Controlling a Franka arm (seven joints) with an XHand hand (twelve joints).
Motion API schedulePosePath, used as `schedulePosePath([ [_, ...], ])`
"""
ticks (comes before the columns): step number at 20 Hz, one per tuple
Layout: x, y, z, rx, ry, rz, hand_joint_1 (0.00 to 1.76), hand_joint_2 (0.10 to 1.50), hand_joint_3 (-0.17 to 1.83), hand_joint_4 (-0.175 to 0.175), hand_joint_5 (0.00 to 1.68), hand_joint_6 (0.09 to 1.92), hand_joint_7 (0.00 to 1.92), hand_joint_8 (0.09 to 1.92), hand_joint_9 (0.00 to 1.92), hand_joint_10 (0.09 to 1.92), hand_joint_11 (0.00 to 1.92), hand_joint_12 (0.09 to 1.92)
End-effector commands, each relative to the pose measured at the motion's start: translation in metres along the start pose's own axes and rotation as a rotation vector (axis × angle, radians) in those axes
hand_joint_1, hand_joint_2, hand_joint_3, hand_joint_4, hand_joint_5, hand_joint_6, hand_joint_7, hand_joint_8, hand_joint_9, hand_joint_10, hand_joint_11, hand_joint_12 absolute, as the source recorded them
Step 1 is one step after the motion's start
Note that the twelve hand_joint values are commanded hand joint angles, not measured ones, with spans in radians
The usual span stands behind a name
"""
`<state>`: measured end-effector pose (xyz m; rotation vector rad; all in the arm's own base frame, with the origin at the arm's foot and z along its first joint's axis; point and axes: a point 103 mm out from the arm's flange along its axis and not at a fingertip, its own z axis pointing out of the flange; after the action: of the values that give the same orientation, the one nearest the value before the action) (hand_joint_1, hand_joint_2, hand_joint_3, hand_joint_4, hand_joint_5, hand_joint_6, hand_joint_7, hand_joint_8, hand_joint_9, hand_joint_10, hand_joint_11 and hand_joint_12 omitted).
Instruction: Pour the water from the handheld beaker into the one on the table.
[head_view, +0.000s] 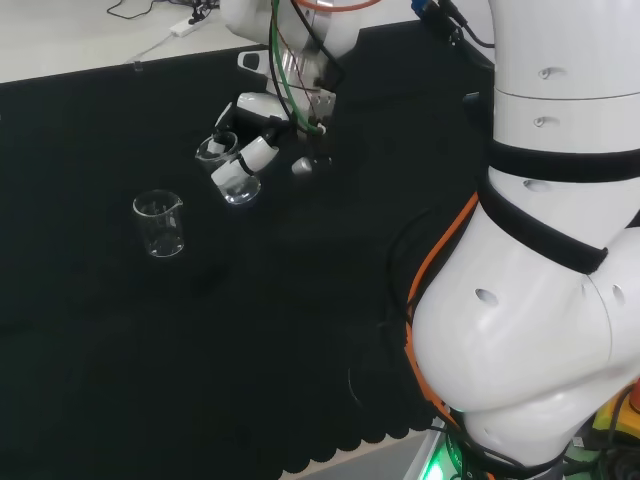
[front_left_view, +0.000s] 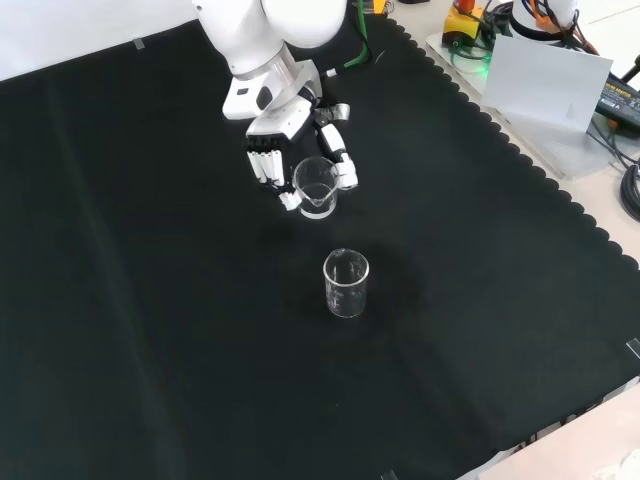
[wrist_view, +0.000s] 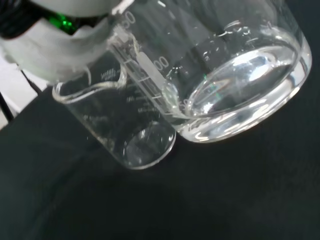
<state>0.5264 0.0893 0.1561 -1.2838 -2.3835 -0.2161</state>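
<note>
The hand (front_left_view: 278, 140) (head_view: 255, 152) has its fingers and thumb curled round a clear glass beaker (front_left_view: 316, 187) (head_view: 229, 172) (wrist_view: 240, 85), held roughly upright above the cloth. A little water lies in the held beaker's bottom in the wrist view. A second clear beaker (front_left_view: 346, 283) (head_view: 160, 223) (wrist_view: 125, 125) stands upright on the black cloth, nearer the camera than the hand in the front view and to the left of it in the head view. The two beakers are apart. The standing beaker looks empty.
Black cloth (front_left_view: 150, 300) covers the bench, with a scalloped edge (front_left_view: 560, 200) at the front view's right. Beyond that edge lie cables and a grey sheet (front_left_view: 545, 80). The arm's white links (head_view: 540, 250) rise at the head view's right.
</note>
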Motion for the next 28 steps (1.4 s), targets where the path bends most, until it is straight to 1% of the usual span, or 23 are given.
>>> schedulePosePath([
  [1,0.014,0.006,0.001,0.062,-0.035,-0.011,1.30,0.62,0.76,-0.175,1.21,0.81,1.26,0.78,1.37,0.70,1.23,0.78],
  [4,0.019,0.008,0.002,0.091,-0.061,-0.017,1.30,0.62,0.76,-0.175,1.21,0.81,1.26,0.78,1.37,0.71,1.23,0.78],
  [12,0.033,0.019,0.003,0.187,-0.155,-0.017,1.30,0.61,0.79,-0.175,1.20,0.84,1.25,0.81,1.36,0.73,1.22,0.80],
  [17,0.043,0.026,0.005,0.249,-0.209,-0.003,1.30,0.61,0.79,-0.175,1.19,0.85,1.25,0.81,1.36,0.74,1.22,0.80],
  [19,0.046,0.029,0.006,0.278,-0.237,0.005,1.21,0.60,0.82,-0.072,1.20,0.87,1.38,0.79,1.36,0.75,1.22,0.81],
  [20,0.047,0.030,0.006,0.286,-0.249,0.009,1.18,0.60,0.82,-0.038,1.20,0.88,1.42,0.77,1.36,0.76,1.22,0.81],
  [21,0.048,0.032,0.007,0.295,-0.260,0.013,1.17,0.60,0.83,-0.018,1.20,0.89,1.45,0.76,1.36,0.76,1.22,0.81],
  [23,0.050,0.034,0.006,0.309,-0.278,0.024,1.16,0.60,0.83,-0.003,1.20,0.89,1.46,0.76,1.36,0.77,1.22,0.81],
  [28,0.051,0.037,0.004,0.337,-0.323,0.053,1.16,0.59,0.85,0.008,1.20,0.90,1.47,0.75,1.36,0.78,1.22,0.82],
])
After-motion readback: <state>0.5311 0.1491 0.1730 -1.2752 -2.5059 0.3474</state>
